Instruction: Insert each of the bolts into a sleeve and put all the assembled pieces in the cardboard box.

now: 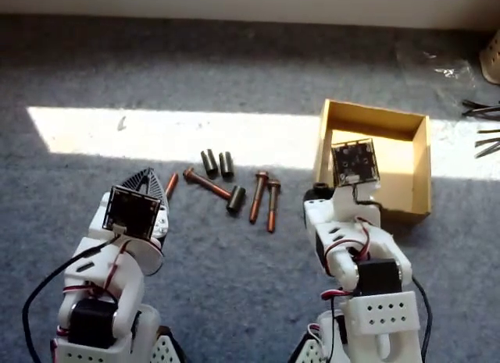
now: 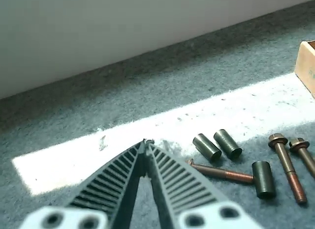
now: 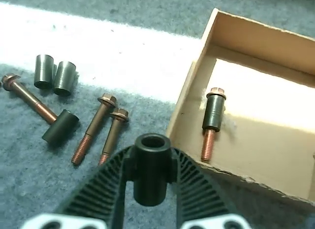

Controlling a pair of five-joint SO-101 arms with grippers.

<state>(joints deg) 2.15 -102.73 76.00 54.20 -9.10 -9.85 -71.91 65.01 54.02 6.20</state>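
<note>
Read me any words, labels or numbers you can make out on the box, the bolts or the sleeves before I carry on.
No text can be read anywhere.
On the cardboard box: the outer wall is too blurred to tell whether it carries print.
On the bolts: any stamping on the heads is too small to read.
On the sleeves: plain dark surfaces, no marks visible.

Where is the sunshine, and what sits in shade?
High view: a sunny band crosses the carpet and enters the cardboard box; the paired bolts lie in shade. Right wrist view: sun lights the box floor beside the assembled bolt. Left wrist view: two loose sleeves sit at the band's edge.
</note>
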